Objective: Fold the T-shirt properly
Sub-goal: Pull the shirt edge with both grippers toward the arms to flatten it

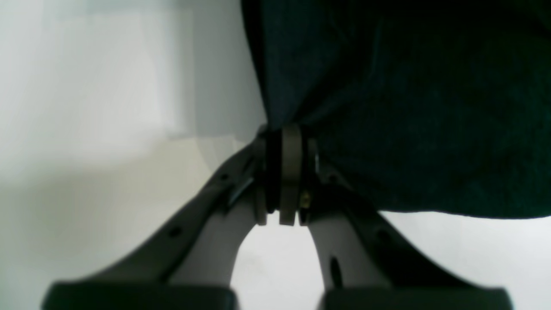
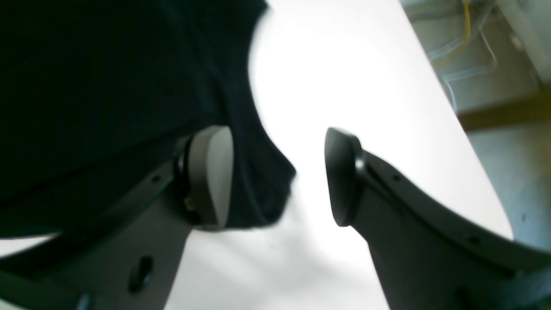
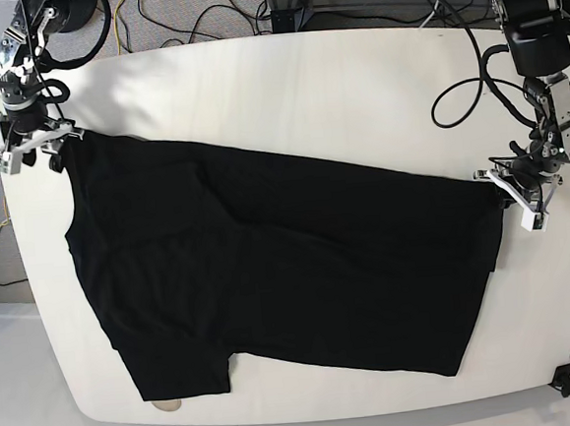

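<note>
Soft, light, limp T-shirt [image 3: 280, 273] spread dark side up across the table [image 3: 284, 75], best pinched at edges: left gripper [image 1: 286, 172] clamped on one edge, right gripper [image 2: 280, 176] wide open beside another.

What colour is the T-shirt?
Plain black; the T-shirt shows best in the base view.

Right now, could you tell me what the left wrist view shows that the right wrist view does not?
Only the left wrist view shows the left gripper clamped shut on the black T-shirt's edge. Only the right wrist view shows the right gripper open, one pad against the cloth, plus the floor with cables beyond the table edge. Both show black fabric over the white table.
</note>
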Robot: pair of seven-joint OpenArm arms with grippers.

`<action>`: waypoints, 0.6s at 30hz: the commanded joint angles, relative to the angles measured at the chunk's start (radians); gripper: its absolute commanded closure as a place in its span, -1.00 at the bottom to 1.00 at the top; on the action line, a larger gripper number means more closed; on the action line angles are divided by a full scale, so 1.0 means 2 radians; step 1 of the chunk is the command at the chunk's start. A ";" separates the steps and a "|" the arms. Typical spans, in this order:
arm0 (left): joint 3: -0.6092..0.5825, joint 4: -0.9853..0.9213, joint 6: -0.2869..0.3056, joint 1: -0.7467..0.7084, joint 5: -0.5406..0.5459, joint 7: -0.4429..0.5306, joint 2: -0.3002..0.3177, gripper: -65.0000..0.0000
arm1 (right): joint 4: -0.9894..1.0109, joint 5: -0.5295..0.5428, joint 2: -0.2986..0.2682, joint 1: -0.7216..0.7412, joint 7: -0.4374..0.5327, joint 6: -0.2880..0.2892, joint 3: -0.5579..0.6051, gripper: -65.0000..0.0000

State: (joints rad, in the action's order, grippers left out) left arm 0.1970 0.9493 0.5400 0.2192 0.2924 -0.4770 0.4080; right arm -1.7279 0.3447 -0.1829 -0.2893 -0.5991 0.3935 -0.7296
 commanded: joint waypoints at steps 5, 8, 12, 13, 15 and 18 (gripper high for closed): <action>0.001 0.004 0.000 0.004 -0.007 -0.011 0.009 1.00 | 0.025 0.012 -0.003 -0.014 0.007 0.038 -0.007 -0.04; 0.001 0.004 0.001 0.004 -0.007 -0.011 0.009 1.00 | 0.026 0.007 0.013 -0.011 0.007 0.061 -0.008 -0.04; 0.001 0.004 0.001 0.004 -0.007 -0.011 0.015 1.00 | 0.043 0.007 0.014 -0.010 0.009 0.059 -0.008 -0.16; 0.001 0.004 0.001 0.004 -0.007 -0.011 0.017 1.00 | 0.056 0.006 0.014 -0.003 0.010 0.058 -0.008 -0.17; 0.001 0.004 0.001 0.004 -0.007 -0.011 0.017 1.00 | 0.078 0.006 0.014 0.004 0.013 0.061 -0.019 -0.17; 0.001 0.004 0.001 0.004 -0.007 -0.011 0.017 1.00 | 0.103 0.006 0.014 0.006 0.034 0.062 -0.023 -0.17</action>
State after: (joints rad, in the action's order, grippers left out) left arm 0.1970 0.9497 0.5507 0.2161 0.2924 -0.4812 0.4244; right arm -1.5391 0.3447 -0.1383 -0.2806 -0.5877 0.5144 -0.7677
